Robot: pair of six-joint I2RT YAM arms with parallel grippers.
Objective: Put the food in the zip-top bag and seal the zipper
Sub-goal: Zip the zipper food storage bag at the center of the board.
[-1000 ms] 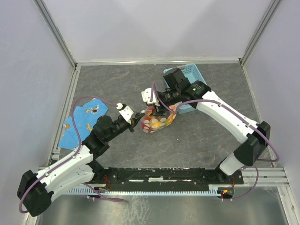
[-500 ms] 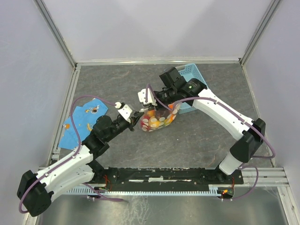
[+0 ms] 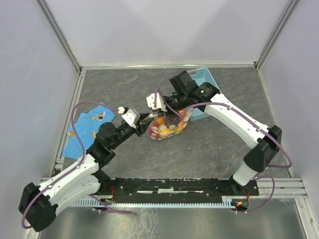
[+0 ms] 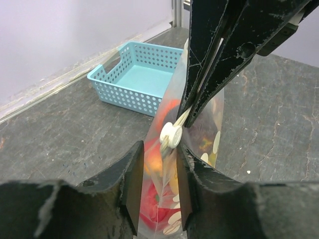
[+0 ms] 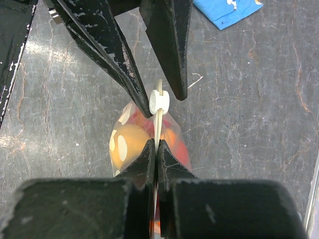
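Note:
The zip-top bag (image 3: 167, 130), clear with white oval spots, stands on edge mid-table and bulges with the food (image 3: 172, 127). Red and orange pieces (image 4: 153, 201) show through the plastic. My right gripper (image 5: 156, 147) is shut on the zipper (image 5: 158, 118), the thin whitish strip along the bag's upper edge. A round white slider (image 4: 171, 134) sits on that strip just beyond its tips. My left gripper (image 4: 159, 149) straddles the slider, open, with a gap on both sides. In the top view the left gripper (image 3: 147, 122) and the right gripper (image 3: 166, 112) meet nose to nose over the bag.
A light-blue perforated basket (image 3: 205, 78) stands behind the right wrist, close to the bag. A blue cloth (image 3: 85, 128) lies flat at the left edge of the table. Dark stone-like tabletop surrounds the bag; metal frame rails run along the sides.
My right gripper has shut on the zipper strip. My left gripper, shut on the bag's end before, has opened, and its arm has hardly moved.

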